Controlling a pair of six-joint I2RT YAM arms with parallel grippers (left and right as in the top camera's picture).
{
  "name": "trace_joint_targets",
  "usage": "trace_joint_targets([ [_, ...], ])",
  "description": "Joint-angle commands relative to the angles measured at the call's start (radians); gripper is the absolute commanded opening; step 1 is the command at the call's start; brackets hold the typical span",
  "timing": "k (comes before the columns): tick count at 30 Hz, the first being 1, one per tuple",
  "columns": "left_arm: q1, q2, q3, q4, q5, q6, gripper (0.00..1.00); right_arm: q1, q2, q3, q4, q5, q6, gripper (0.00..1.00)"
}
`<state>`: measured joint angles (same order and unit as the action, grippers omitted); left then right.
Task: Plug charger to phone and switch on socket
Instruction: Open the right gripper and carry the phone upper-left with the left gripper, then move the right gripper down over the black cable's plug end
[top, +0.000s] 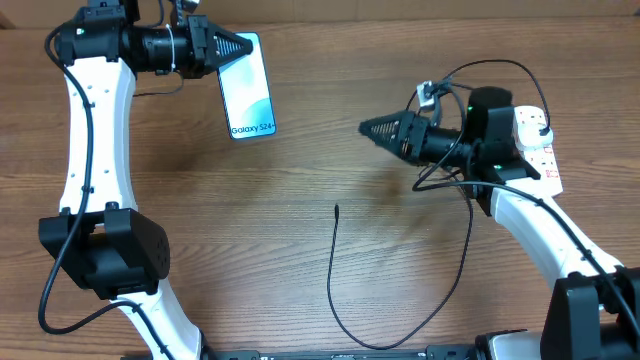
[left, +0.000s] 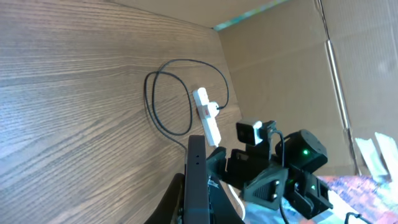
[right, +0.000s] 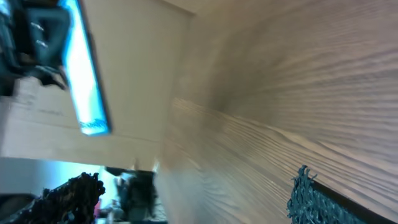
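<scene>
1. Phone (top: 248, 88), screen lit blue and reading "Galaxy S24+", is left of the table's centre, screen facing up and slightly tilted.
2. The left end effector (top: 238, 48) is clamped on the phone's upper end. In the left wrist view the phone (left: 198, 180) shows as a thin dark edge squeezed between the closed jaws. Whether its lower end touches the wood, I cannot tell.
3. The right end effector (top: 370, 128) hangs above the middle of the table, pointing toward the phone but well apart from it. Its fingers (right: 74, 193) are spread as wide as they go, with nothing between them.
4. From the right wrist camera the phone (right: 84, 68) is a blurred blue bar at the upper left.
5. The charger (top: 331, 270) lies loose on the table. Its connector tip (top: 337, 209) rests near the centre, between the two arms and touching neither end effector.
6. From the tip the cable runs toward the near edge and bends right. It then passes under the right arm (top: 520, 210) and loops on the table.
7. The socket (top: 543, 160) sits at the far right, and from overhead the right arm covers much of it. The left wrist camera shows it more plainly (left: 208, 124), with the black cable curled just beside it.
8. A cardboard wall (left: 280, 62) stands behind the table's far side.
</scene>
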<state>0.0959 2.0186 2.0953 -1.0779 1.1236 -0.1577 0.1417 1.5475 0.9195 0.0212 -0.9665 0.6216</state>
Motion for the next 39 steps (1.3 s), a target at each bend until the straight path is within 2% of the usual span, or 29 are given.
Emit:
trace_joint_targets([
  [1, 0.002, 0.006, 0.015, 0.001, 0.056, 0.050, 0.04, 0.047, -0.010, 0.035, -0.094, 0.146, -0.182, 1.00],
  [6, 0.002, 0.006, 0.015, 0.003, 0.047, 0.050, 0.04, 0.127, -0.010, 0.124, -0.353, 0.406, -0.285, 1.00],
  [10, 0.002, 0.006, 0.015, 0.004, -0.001, 0.049, 0.04, 0.202, -0.010, 0.177, -0.525, 0.705, -0.286, 0.99],
  [13, 0.002, 0.006, 0.015, 0.004, -0.043, 0.050, 0.04, 0.247, -0.010, 0.177, -0.599, 0.832, -0.278, 1.00],
  [16, 0.002, 0.006, 0.015, 0.005, -0.069, 0.050, 0.04, 0.274, -0.010, 0.174, -0.632, 0.814, -0.278, 1.00],
  [20, 0.001, 0.006, 0.015, 0.002, -0.069, 0.050, 0.04, 0.282, -0.010, 0.174, -0.636, 0.660, -0.278, 1.00],
  [23, 0.001, 0.006, 0.015, 0.002, -0.069, 0.049, 0.04, 0.282, -0.010, 0.174, -0.624, 0.628, -0.274, 1.00],
  [28, 0.001, 0.006, 0.015, 0.002, -0.069, 0.050, 0.04, 0.298, -0.009, 0.174, -0.631, 0.719, -0.251, 1.00],
  [32, 0.001, 0.006, 0.015, 0.006, -0.069, 0.050, 0.04, 0.374, -0.008, 0.174, -0.640, 0.832, -0.224, 1.00],
  [39, -0.001, 0.006, 0.015, 0.005, -0.069, 0.050, 0.04, 0.474, 0.032, 0.175, -0.671, 0.929, -0.084, 1.00],
])
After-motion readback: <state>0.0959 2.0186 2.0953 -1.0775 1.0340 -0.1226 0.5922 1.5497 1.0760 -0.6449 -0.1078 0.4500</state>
